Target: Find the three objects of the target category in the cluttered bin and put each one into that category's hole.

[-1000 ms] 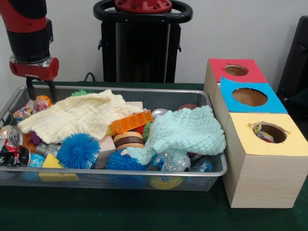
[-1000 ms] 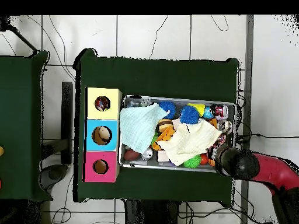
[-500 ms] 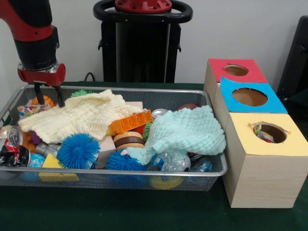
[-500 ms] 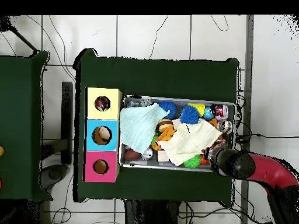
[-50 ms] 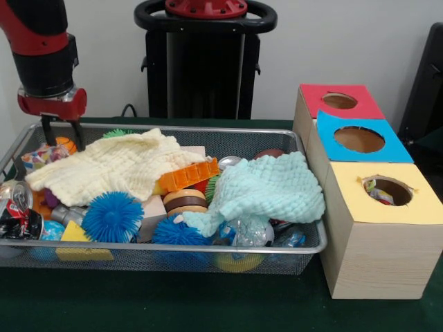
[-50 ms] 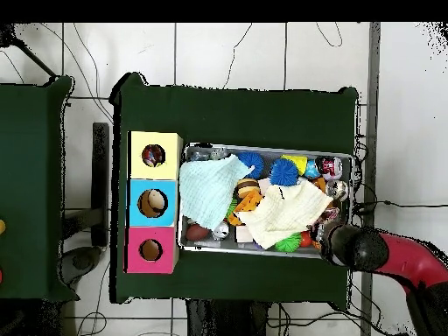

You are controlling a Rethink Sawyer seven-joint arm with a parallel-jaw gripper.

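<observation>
The gripper (image 5: pixel 61 133) hangs over the far left corner of the wire bin (image 5: pixel 208 131), w/ its two dark fingers (image 5: pixel 46 130) spread apart and nothing between them. The tips are just above an orange ball (image 5: pixel 64 144) and a crinkly wrapper (image 5: pixel 38 155). A cream cloth (image 5: pixel 114 166) and a mint cloth (image 5: pixel 266 188) cover much of the clutter (blue spiky balls (image 5: pixel 112 216) lie at the front). Beside the bin stand three boxes: red (image 5: pixel 339 101), blue (image 5: pixel 358 140), yellow (image 5: pixel 386 191); the yellow hole has sth inside already.
</observation>
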